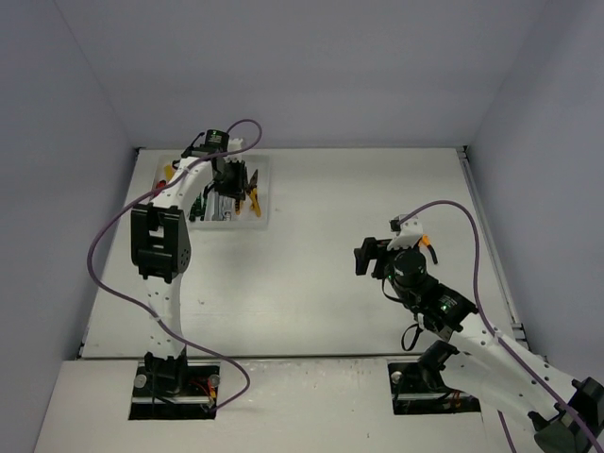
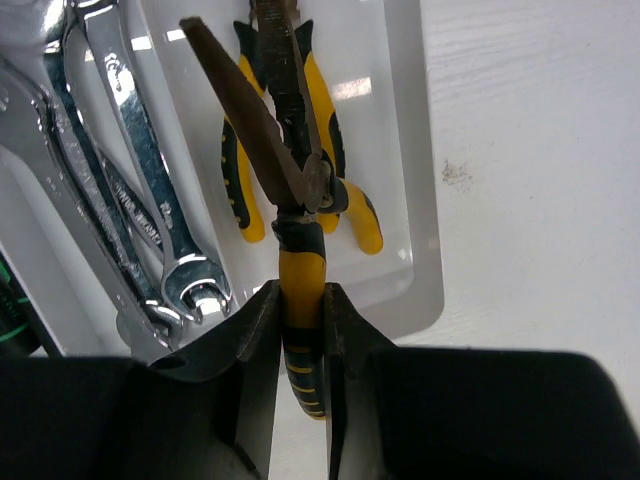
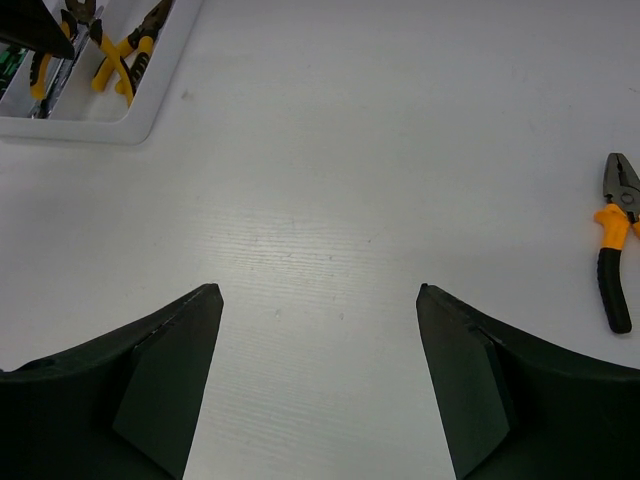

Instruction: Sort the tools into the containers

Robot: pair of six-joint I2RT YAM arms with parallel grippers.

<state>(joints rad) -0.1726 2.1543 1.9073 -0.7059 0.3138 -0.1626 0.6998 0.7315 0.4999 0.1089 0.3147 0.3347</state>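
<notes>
Left end effector grips pliers, nose along compartment.

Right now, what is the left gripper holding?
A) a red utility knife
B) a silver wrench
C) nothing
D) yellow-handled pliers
D: in the left wrist view the left gripper is shut on one handle of the yellow-handled pliers, held over the white tray.

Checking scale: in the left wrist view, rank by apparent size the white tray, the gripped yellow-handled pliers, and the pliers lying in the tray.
white plastic tray
gripped yellow-handled pliers (nearer the camera, so unsure)
yellow-handled pliers lying in tray
</notes>
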